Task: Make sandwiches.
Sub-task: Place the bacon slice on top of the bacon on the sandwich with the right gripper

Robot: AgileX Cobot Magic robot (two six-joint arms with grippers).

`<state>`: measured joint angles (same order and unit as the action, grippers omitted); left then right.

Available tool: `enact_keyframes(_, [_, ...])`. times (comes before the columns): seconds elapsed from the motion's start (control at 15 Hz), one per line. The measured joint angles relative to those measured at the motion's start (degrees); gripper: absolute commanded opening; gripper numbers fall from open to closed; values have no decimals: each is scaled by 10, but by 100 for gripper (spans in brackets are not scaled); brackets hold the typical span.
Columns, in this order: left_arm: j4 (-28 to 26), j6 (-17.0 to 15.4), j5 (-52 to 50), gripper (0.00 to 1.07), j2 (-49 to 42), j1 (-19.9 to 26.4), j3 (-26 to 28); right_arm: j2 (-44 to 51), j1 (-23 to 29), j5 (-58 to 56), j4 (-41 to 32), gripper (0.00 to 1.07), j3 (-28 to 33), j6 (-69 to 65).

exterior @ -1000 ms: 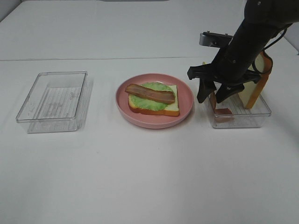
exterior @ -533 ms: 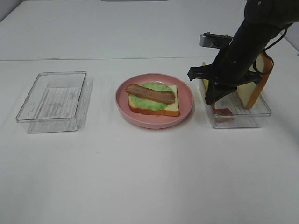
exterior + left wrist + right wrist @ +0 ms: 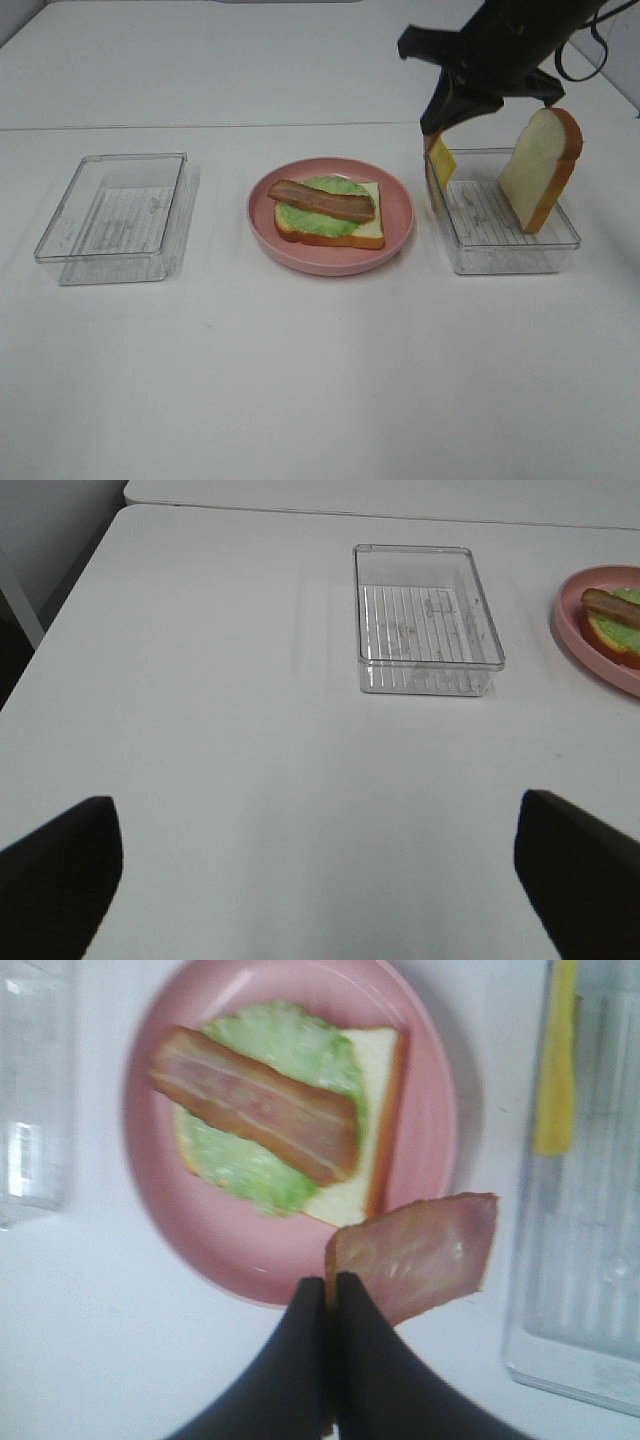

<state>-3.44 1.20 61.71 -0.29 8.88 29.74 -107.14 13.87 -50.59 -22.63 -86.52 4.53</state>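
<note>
An open sandwich sits on the round pink plate (image 3: 398,215): a bread slice (image 3: 368,228), a green lettuce leaf (image 3: 312,218) and a bacon strip (image 3: 320,201) on top. My right gripper (image 3: 436,118) hangs high over the near-left corner of the right clear tray (image 3: 510,255). In the right wrist view it (image 3: 330,1295) is shut on a second bacon strip (image 3: 420,1255), held above the plate's rim (image 3: 440,1090). A bread slice (image 3: 541,167) stands in that tray, and a yellow cheese slice (image 3: 441,163) leans against its wall. My left gripper (image 3: 315,815) is open, over bare table.
An empty clear tray (image 3: 115,215) stands on the left of the white table; it also shows in the left wrist view (image 3: 425,620). The plate's edge (image 3: 600,645) shows at that view's side.
My right gripper has risen out of the right tray with a bacon strip and now hangs higher. The standing bread slice is now uncovered. The plate has not moved.
</note>
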Motion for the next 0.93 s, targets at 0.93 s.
enact_keyframes(0.93, [-1,0,0,100,0,0,0,-128,149,57,-184,0,-115,106])
